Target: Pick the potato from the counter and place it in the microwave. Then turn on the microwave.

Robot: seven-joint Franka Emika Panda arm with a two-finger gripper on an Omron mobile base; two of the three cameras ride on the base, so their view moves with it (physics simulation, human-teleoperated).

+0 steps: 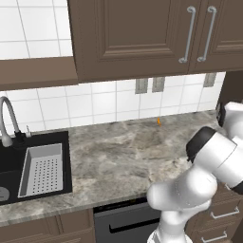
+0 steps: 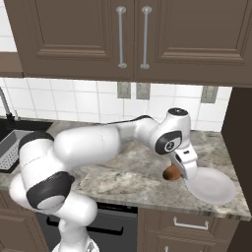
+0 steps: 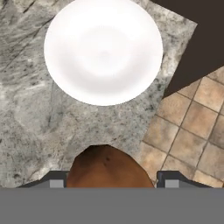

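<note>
Tabletop (image 1: 118, 152) first, from the left base camera: grey-brown marbled stone runs across the middle of the frame, with the black sink (image 1: 9, 163) and its grey drain tray at the left edge and the curved tap (image 1: 7, 118) above it. The arm climbs out of the lower right corner and bends away toward the right edge, so nothing of the grasp can be judged from this side.

Over to the right base camera, and here is the action: the arm stretches across the middle of the frame and the claw (image 2: 176, 170) points down at the stone right of centre. The potato (image 2: 172, 172), a brown lump, sits right at its tips, just beside a white plate (image 2: 214, 187) at the lower right.

Hand camera now: the potato (image 3: 108, 168) bulges up at bottom centre, sitting squarely between the two dark fingertips (image 3: 56, 179), which flank it on either side. They are pressing on it, not merely straddling it. The plate (image 3: 103, 50) fills the upper part, and brown floor tiles (image 3: 192, 131) show past the stone's edge at the right.

So, my read: the pick-up is done, the potato held up off the counter. Carrying to the microwave, placing and switching on all remain.
</note>
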